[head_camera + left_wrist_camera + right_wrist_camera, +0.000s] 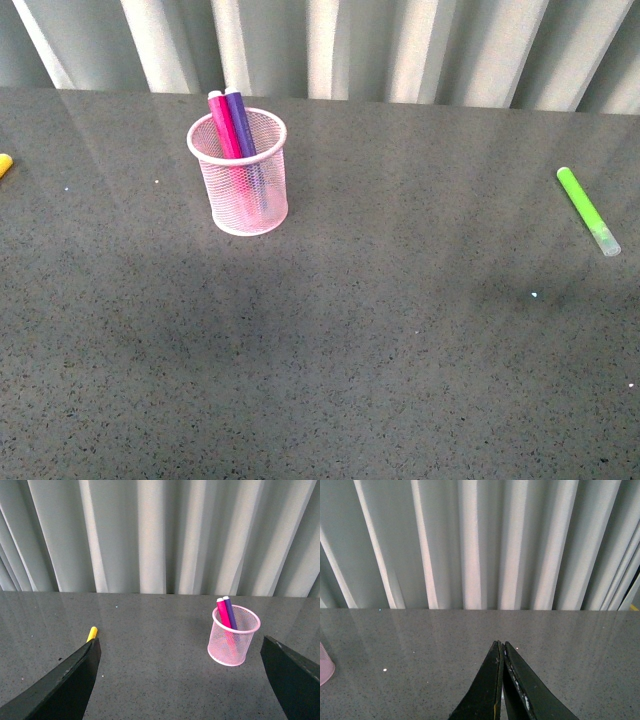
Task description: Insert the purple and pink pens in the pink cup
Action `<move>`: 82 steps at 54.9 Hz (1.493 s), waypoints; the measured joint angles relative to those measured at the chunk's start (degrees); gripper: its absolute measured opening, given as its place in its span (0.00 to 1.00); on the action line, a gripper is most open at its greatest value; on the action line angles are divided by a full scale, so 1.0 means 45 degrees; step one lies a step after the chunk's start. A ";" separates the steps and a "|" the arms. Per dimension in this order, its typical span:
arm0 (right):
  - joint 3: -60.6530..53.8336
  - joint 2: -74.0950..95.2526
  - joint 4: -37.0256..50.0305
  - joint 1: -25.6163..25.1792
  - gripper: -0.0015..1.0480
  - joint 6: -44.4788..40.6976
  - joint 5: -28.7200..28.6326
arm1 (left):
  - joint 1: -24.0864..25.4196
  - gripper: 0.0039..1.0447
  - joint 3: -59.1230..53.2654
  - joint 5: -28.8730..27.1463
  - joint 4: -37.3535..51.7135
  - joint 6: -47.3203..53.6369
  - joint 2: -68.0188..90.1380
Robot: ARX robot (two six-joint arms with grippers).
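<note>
My left end effector [180, 680] is spread wide, its two dark fingers [65, 685] standing at opposite edges of the left wrist view with the desk and the pink cup showing between them. It holds nothing and touches nothing. My right end effector [502, 680] is pressed together, finger against finger, and pinches nothing; it sits above open desk surface. Neither arm appears in the front view.

Beyond the left end effector, the pink cup [240, 185] stands upright on the desk, well apart from both end effectors. The pink pen [222, 125] and the purple pen [238, 120] both stand inside it, side by side and touching, leaning toward the far part of the rim, their upper ends rising a little above it. Their lower parts show faintly through the mesh. Only a sliver of the cup's base shows at the edge of the right wrist view.

Other items noted: a lime green marker [588, 211] lies flat on the desk far to the right, well apart from the cup, its clear cap pointing toward me. A yellow object [4, 164] lies at the far left edge, mostly cut off. Nothing stands near the cup. A pale pleated curtain [330, 45] hangs behind the desk.
</note>
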 joint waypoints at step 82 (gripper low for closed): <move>-0.0015 -0.7655 -0.7524 0.0000 0.20 0.0005 -0.0005 | 0.0000 0.94 0.0000 0.0000 0.0000 0.0000 0.0000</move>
